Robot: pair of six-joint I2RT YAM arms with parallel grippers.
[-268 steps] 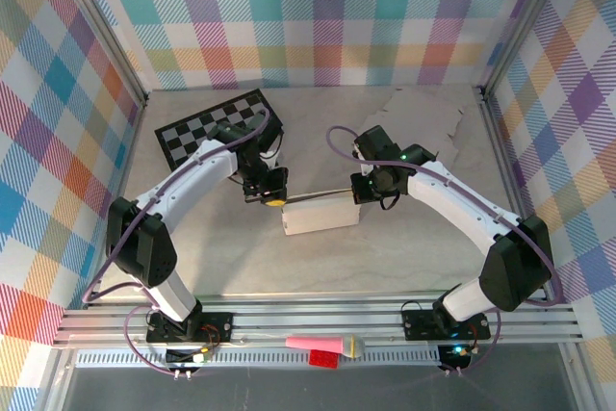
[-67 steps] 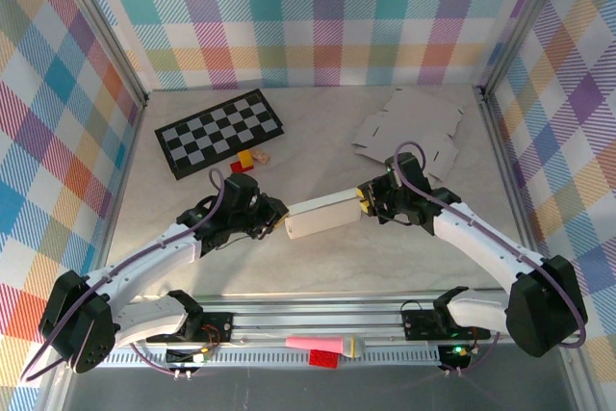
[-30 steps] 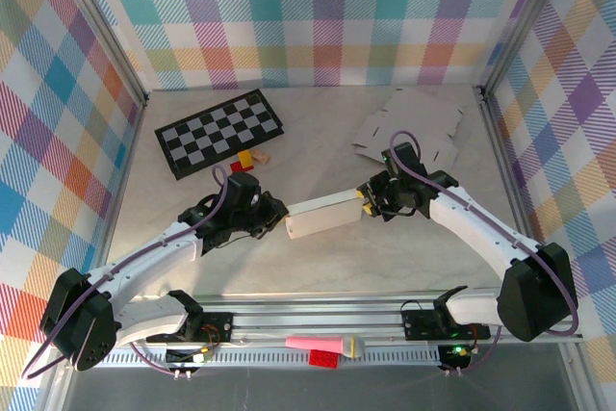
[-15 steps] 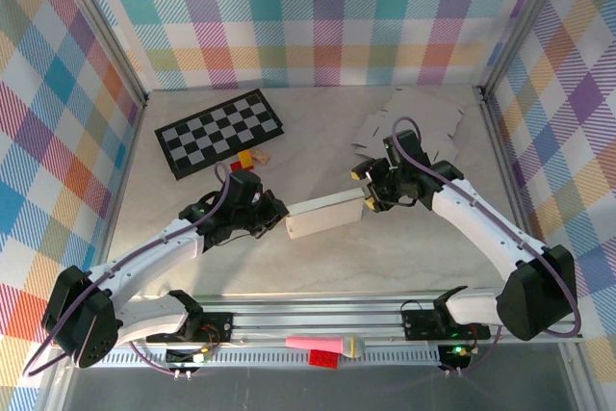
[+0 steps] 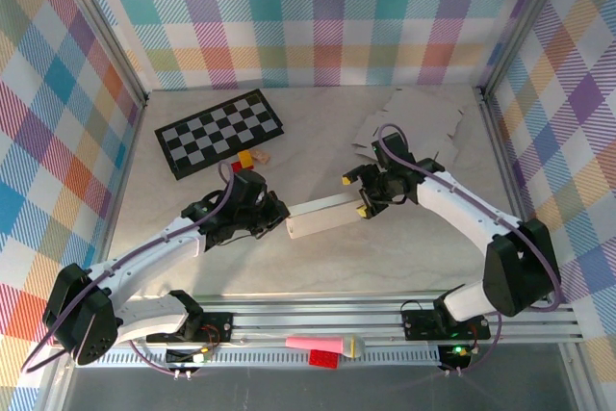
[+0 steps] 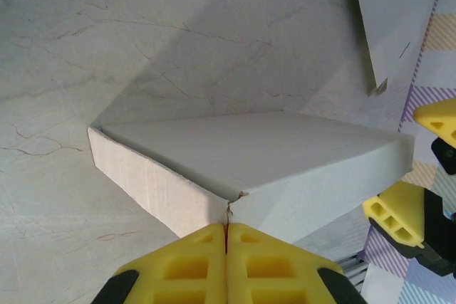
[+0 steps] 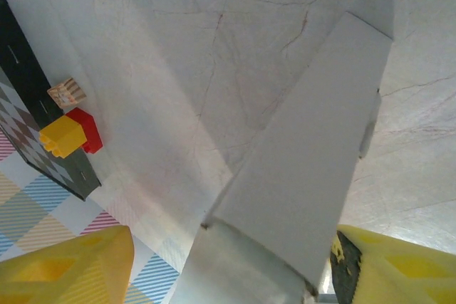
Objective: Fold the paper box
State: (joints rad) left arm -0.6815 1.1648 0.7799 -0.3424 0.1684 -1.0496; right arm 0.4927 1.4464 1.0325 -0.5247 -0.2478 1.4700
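Observation:
The white paper box [image 5: 322, 218] stands closed on the table, on its long narrow side, slanting up to the right. My left gripper [image 5: 276, 220] is shut, and its yellow fingertips [image 6: 226, 227] touch the near corner of the box [image 6: 249, 161] at its left end, with nothing between them. My right gripper [image 5: 357, 193] is open at the box's right end. In the right wrist view its two yellow fingers [image 7: 68, 268] stand wide apart on either side of the box [image 7: 306, 154], and the gripper [image 7: 231, 247] holds nothing.
A black-and-white checkerboard [image 5: 219, 132] lies at the back left, with small red and yellow blocks [image 5: 247, 159] beside it. Flat unfolded cardboard [image 5: 414, 122] rests at the back right. A pink item and a red brick [image 5: 322, 346] sit on the front rail.
My right gripper has opened and shifted a little left and back over the box's right end. The left gripper has stayed at the left end, shut.

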